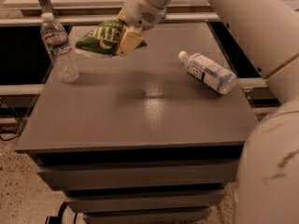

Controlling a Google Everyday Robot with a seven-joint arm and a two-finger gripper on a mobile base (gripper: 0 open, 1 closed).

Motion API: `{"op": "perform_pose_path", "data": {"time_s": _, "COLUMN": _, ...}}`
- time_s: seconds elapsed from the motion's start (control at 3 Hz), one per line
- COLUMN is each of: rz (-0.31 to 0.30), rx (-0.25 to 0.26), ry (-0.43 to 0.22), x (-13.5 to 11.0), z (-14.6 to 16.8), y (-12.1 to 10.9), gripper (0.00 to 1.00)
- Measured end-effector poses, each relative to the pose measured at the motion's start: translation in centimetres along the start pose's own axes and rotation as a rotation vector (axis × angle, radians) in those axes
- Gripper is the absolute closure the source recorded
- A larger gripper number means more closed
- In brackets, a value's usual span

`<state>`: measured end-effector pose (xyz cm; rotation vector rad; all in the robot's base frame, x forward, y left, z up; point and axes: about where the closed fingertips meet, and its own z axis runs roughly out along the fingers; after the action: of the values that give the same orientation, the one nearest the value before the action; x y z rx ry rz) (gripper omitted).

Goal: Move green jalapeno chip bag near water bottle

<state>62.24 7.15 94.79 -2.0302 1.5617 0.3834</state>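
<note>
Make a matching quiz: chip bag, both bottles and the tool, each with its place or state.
Things:
1 green jalapeno chip bag
2 water bottle
3 white-label bottle
4 tool

States:
A lying on its side, picture right
B upright at the table edge, picture left
C gripped, lifted off the table
D shut on the bag, above the table's back

Pairs: 1-C, 2-B, 3-A, 4-D
</note>
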Motion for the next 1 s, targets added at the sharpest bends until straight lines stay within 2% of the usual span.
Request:
{"op": "perform_pose_path", "data": {"time_s": 0.67, "rz": -0.037, "rx": 0.165, "ry": -0.086, "x": 0.4, "z": 3.2, "y": 0.5, "gripper": 1.00}}
{"op": "perform_pose_path", "data": {"time_s": 1.0, "rz": -0.056, "rx": 0.198, "ry": -0.096, "x": 0.3, "z": 5.4, "y": 0.5, "gripper": 1.00}}
